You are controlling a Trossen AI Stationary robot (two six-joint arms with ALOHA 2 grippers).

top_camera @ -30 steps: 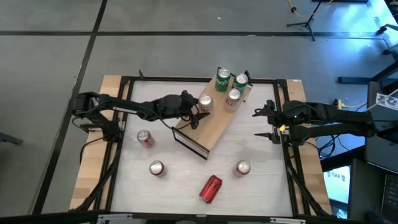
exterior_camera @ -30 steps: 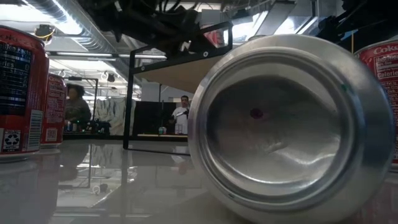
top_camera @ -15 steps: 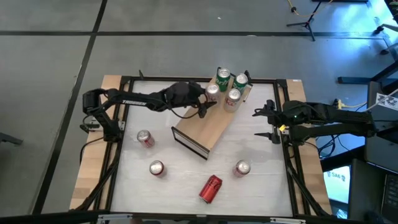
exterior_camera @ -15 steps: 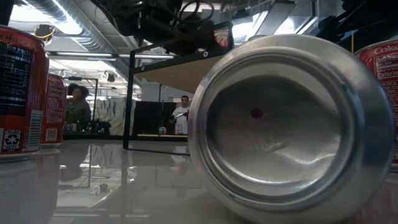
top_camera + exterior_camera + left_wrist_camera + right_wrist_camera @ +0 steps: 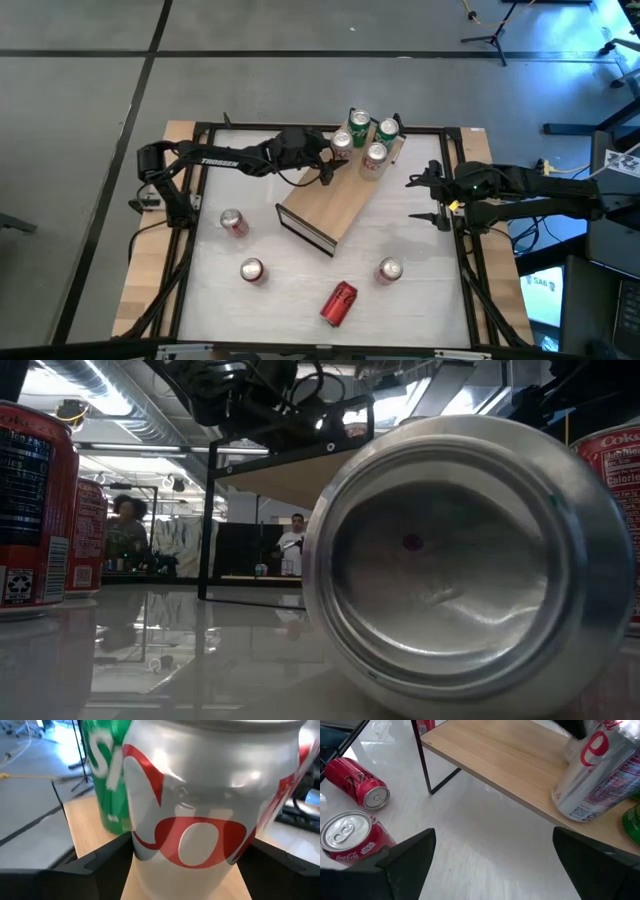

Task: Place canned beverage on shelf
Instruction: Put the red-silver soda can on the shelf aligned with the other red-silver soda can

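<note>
The shelf is a light-wood board on a dark frame, lying at an angle across the far middle of the table. On its far end stand two green cans and a silver can. My left gripper is over that end, shut on a silver canned beverage with red lettering, right beside a green can. The left wrist view shows this can upright between my fingers, with wood below; whether its base touches the board is hidden. My right gripper stands open at the table's right side.
On the white table stand three red cans. A red can lies on its side near the front; its base fills the low view. People stand in the room behind.
My left gripper has carried the silver can along the shelf from its left-middle to the far end beside the green cans. The right arm has not moved.
</note>
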